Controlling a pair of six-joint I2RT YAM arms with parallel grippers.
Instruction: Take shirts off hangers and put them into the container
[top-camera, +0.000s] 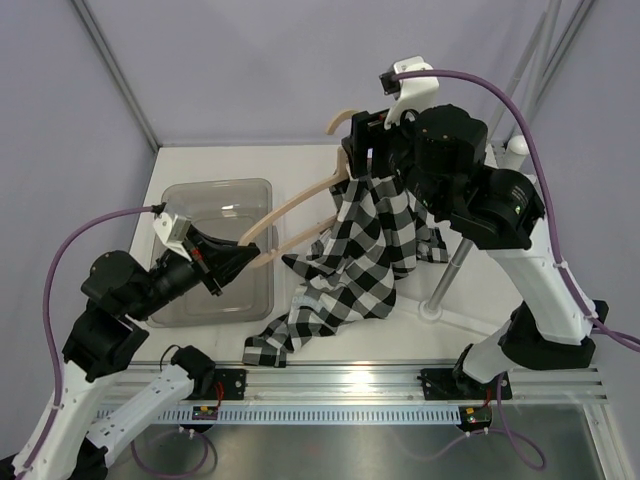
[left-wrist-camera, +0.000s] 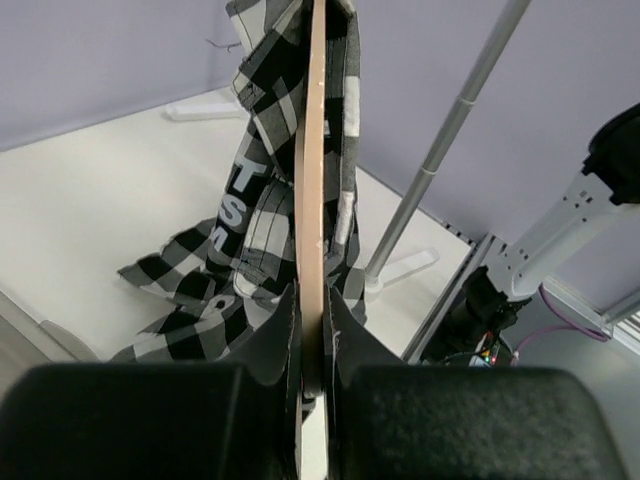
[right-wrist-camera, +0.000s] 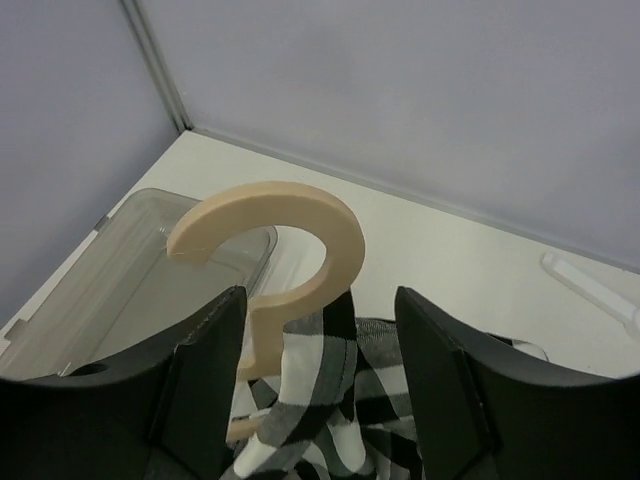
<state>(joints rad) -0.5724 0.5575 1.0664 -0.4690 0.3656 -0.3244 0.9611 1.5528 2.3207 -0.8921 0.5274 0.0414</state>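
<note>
The shirt (top-camera: 360, 250) is not off the hanger (top-camera: 300, 205) yet. This is the step where the two get pulled apart.

The left hand (top-camera: 225, 262) is pinching the low end of the hanger. Its fingers are pressed tight on the thin wood, over the right side of the container (top-camera: 215, 184). The right hand (right-wrist-camera: 315, 370) is up at the far end, by the hook. Its fingers (right-wrist-camera: 200, 380) are spread wide, one on each side of the hanger's neck, and it holds nothing.

The checked shirt hangs from the far end of the hanger, under the right hand. It droops down onto the desk (top-camera: 200, 162), and one end lies by the near edge. It is just right of the container, not in it. A grey pole (top-camera: 455, 265) stands just right of the shirt.

I think the right hand should next pinch the cloth near the collar and slide it off the hook end, while the left hand holds the hanger steady. Then the shirt has to go left, into the container. The cloth might catch on the hook.
</note>
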